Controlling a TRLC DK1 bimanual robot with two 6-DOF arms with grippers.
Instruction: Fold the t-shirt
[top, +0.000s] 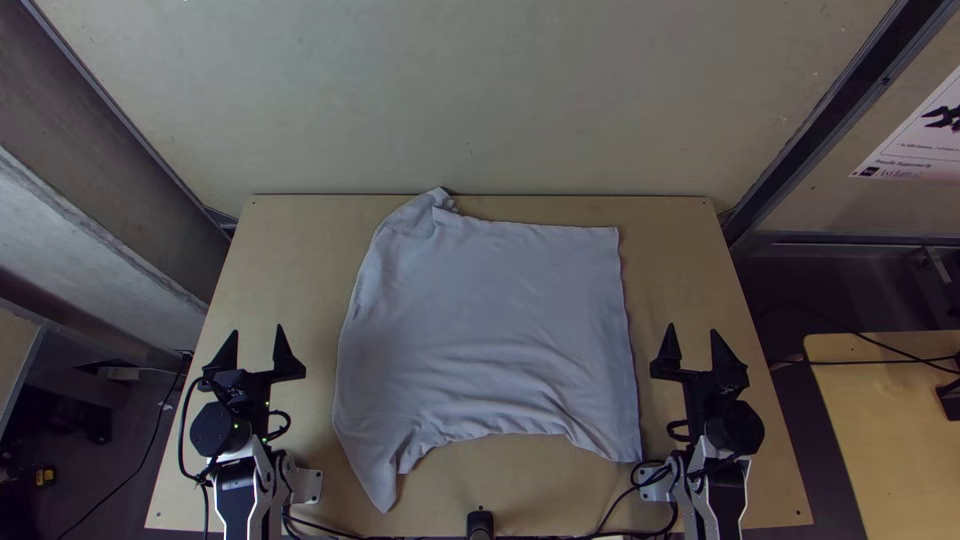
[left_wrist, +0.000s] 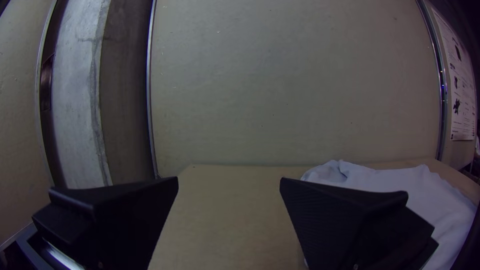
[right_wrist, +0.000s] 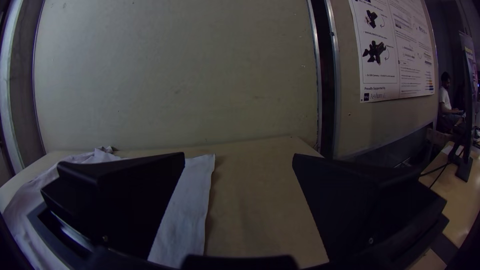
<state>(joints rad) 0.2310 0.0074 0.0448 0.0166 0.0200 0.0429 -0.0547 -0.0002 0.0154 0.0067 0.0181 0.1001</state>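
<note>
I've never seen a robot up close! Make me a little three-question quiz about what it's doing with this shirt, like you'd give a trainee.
1. True or false: the left claw and the right claw are both open.

2. Choose one: how does the shirt lie?
a) rolled into a tube
b) spread out, with some wrinkles
c) hanging from a claw

3. Fill in "near" or "far": in the top view, the shirt's narrow pointed tip reaches toward the ____ edge of the table.

Key: 1. true; 2. b; 3. near
</note>
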